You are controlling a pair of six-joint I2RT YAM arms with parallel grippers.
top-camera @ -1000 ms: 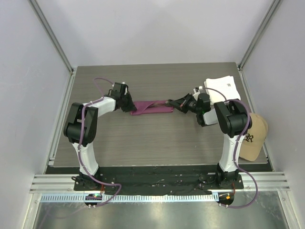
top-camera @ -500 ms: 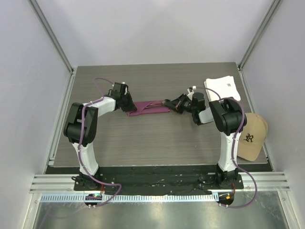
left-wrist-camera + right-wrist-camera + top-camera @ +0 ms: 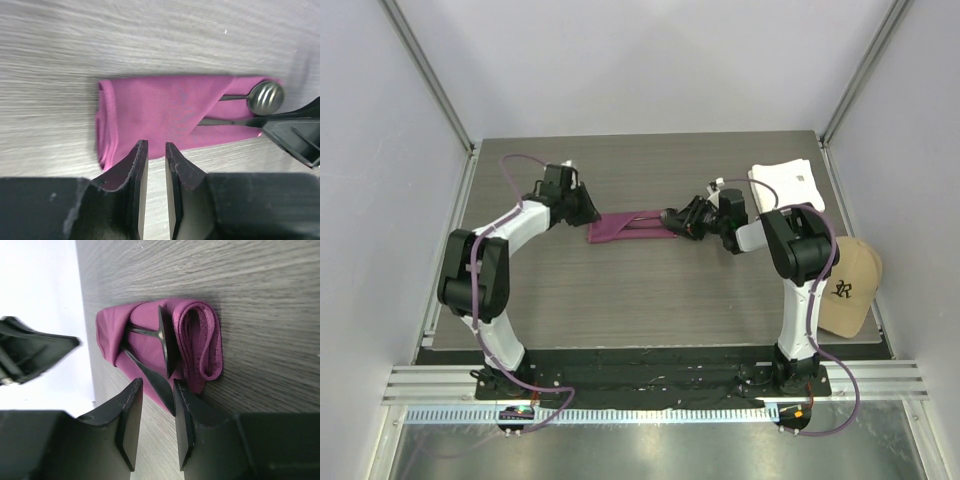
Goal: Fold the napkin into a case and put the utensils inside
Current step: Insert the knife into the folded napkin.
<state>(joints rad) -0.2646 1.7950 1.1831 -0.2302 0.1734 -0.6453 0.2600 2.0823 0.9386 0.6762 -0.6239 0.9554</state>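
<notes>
The magenta napkin (image 3: 632, 226) lies folded into a long narrow case (image 3: 165, 115) at the table's middle, lengthwise left to right. Two dark utensils stick out of its right end: a spoon with a round head (image 3: 266, 96) and a flat-handled piece (image 3: 150, 375). My left gripper (image 3: 156, 147) hovers just off the case's left end (image 3: 582, 208), jaws a little apart with nothing between them. At the right end, my right gripper (image 3: 157, 387) is open (image 3: 672, 218). The flat piece's tip reaches the mouth of its jaws, beside one finger (image 3: 187, 410).
A thicker white cloth (image 3: 785, 185) lies at the back right of the table. A tan cap (image 3: 850, 285) sits at the table's right edge. Grey walls close in on the left, back and right sides.
Both grippers went from shut to open, letting go of the case's ends. The left gripper rose off the cloth. The right gripper shifted slightly left.
</notes>
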